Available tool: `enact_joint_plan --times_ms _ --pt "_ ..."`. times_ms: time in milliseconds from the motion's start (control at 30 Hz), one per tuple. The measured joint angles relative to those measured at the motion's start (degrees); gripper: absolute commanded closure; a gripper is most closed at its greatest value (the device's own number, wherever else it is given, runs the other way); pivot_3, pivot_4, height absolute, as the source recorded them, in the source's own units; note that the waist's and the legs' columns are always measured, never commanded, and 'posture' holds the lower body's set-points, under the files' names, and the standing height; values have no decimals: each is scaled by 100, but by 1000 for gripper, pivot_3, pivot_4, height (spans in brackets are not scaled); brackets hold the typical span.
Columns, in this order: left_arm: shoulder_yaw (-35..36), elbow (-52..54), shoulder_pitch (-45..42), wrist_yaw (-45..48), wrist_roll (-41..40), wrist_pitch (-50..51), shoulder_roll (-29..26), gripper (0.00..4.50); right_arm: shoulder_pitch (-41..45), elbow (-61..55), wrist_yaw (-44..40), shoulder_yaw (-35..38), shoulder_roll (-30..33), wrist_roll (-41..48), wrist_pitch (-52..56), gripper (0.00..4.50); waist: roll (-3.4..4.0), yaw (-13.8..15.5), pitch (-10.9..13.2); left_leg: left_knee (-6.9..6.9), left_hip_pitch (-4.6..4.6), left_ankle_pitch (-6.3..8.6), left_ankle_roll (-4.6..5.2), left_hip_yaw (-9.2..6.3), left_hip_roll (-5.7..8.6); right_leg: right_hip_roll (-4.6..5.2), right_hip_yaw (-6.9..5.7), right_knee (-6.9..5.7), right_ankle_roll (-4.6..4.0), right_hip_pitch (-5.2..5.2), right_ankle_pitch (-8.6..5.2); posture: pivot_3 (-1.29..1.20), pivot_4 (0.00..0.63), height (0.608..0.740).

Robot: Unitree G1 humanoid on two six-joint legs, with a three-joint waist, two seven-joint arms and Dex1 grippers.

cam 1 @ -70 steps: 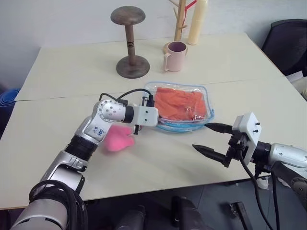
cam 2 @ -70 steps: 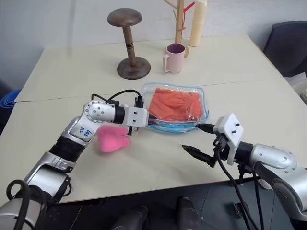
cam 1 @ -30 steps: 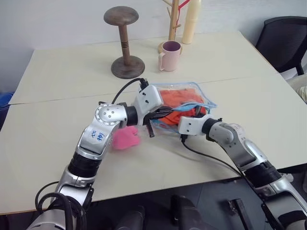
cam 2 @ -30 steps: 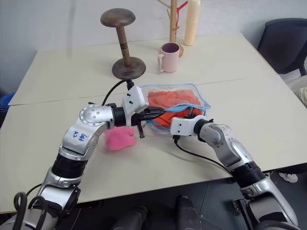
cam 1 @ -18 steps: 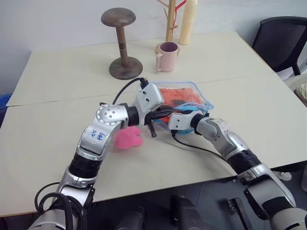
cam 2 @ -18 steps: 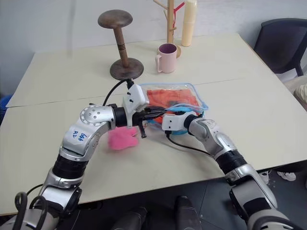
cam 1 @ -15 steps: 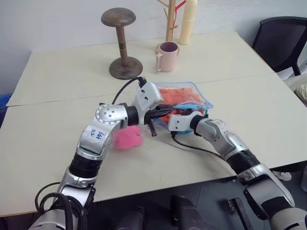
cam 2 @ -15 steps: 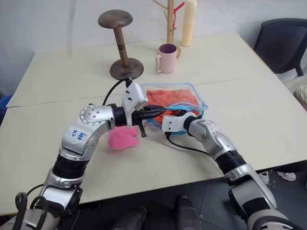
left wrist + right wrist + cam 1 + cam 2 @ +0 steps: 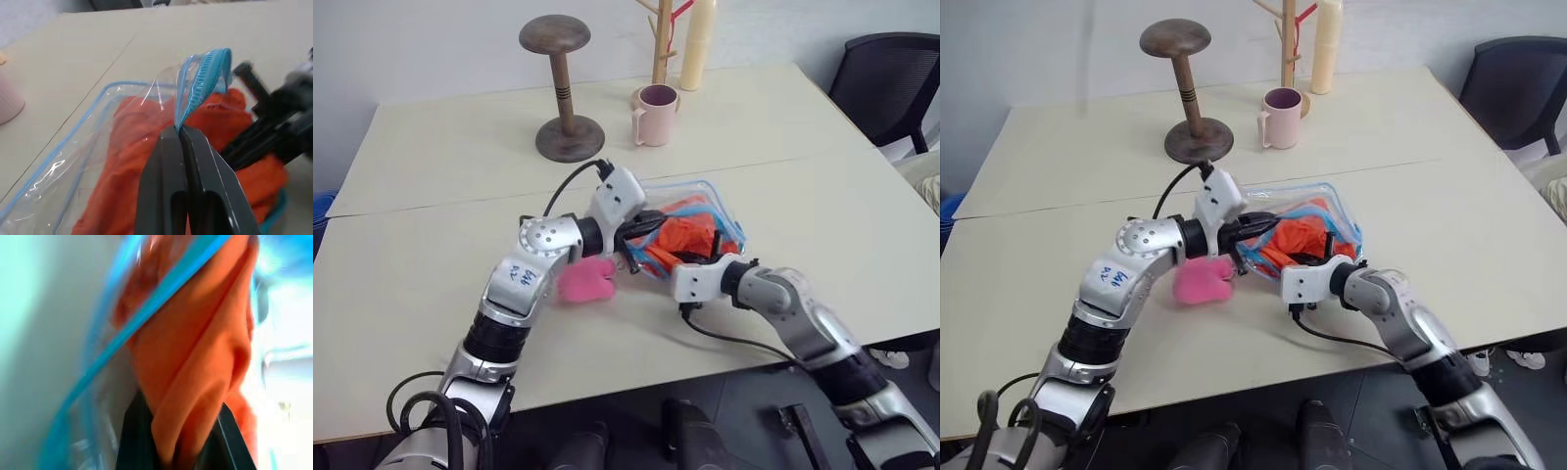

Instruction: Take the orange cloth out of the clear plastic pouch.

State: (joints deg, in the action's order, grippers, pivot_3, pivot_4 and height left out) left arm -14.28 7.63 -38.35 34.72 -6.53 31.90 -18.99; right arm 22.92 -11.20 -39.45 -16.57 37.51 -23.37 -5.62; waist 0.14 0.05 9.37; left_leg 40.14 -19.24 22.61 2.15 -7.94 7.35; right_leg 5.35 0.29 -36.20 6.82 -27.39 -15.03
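At mid-surface, nearer my edge, the pouch [image 9: 700,211] lies with its mouth facing me and the cloth [image 9: 683,235] bunched up, partly bulging out of the opening. My left claw [image 9: 181,134] is pinched shut on the blue rim strip of the pouch, holding the mouth lifted. My right claw [image 9: 183,431] is clamped narrow on a fold of the cloth, fabric squeezed between both fingers. Pink heart [image 9: 586,280] sits just left of the pouch, near my left wrist; mug [image 9: 652,115] and wooden stand [image 9: 564,88] are far back, well apart.

Step in hand, I judge: drawing the cloth out through the mouth. To do it well: keep the left pinch firm and the rim raised so the pouch doesn't drag along; pull the right claw toward me and slightly up, in line with the opening, steadily. Risk: cloth snags on the blue edging, or the pouch slides with it.
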Motion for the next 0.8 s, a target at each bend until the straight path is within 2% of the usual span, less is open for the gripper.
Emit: enact_joint_plan --times_ms 167,267,333,367,467,533,600,700,800 --pt "-246 -295 63 -3 325 -599 -39 4500 -731 -842 -395 445 507 511 -111 4488 0 71 0 -3 -2 0 0 0 1 1 0 6 0 1 0 0 150 740" --pt "-260 -433 81 12 404 -775 -146 4500 -1971 -1404 -872 871 1349 1030 -621 4488 0 174 0 -3 -6 0 1 -1 1 3 -1 13 0 2 0 0 150 740" --pt "-202 -488 111 74 432 -855 -379 4500 -3034 -1518 -1150 1452 1999 1162 -1084 4488 -2 186 1 -5 0 0 1 1 1 1 0 21 3 12 1 0 150 740" --pt "-157 -525 124 120 439 -870 -472 4500 -3370 -1494 -1214 1710 2125 1164 -1212 4488 -4 182 2 -4 5 0 2 2 1 0 1 22 6 19 3 0 150 740" --pt "-98 -486 203 297 436 -939 -736 4500 -4241 -1277 -1226 2707 2259 1186 -1682 4488 -4 158 2 -7 13 -1 2 14 -3 -2 7 21 8 20 4 0 150 740" --pt "-2 -366 330 473 405 -980 -945 4500 -4530 -938 -1210 3303 2278 1176 -1849 4488 -5 141 3 -10 16 0 2 20 -8 -3 9 21 8 19 4 0 150 740" --pt "91 -168 492 812 265 -1033 -1191 4500 -4453 -452 -1063 3723 2276 1144 -1787 4488 -5 131 3 -10 18 -1 2 28 -10 -3 9 20 7 17 4 0 150 740" --pt "58 192 721 1333 107 -1185 -1486 4500 -3934 73 -750 3746 2273 993 -1655 4488 -4 128 2 -11 18 -1 2 33 -12 -1 8 19 6 14 5 0 150 740" --pt "-68 496 927 1947 68 -1406 -1850 4500 -2600 1194 -189 3311 2137 640 -1363 4488 1 125 2 -13 21 -2 5 56 -16 9 4 22 -5 12 12 0 150 740"
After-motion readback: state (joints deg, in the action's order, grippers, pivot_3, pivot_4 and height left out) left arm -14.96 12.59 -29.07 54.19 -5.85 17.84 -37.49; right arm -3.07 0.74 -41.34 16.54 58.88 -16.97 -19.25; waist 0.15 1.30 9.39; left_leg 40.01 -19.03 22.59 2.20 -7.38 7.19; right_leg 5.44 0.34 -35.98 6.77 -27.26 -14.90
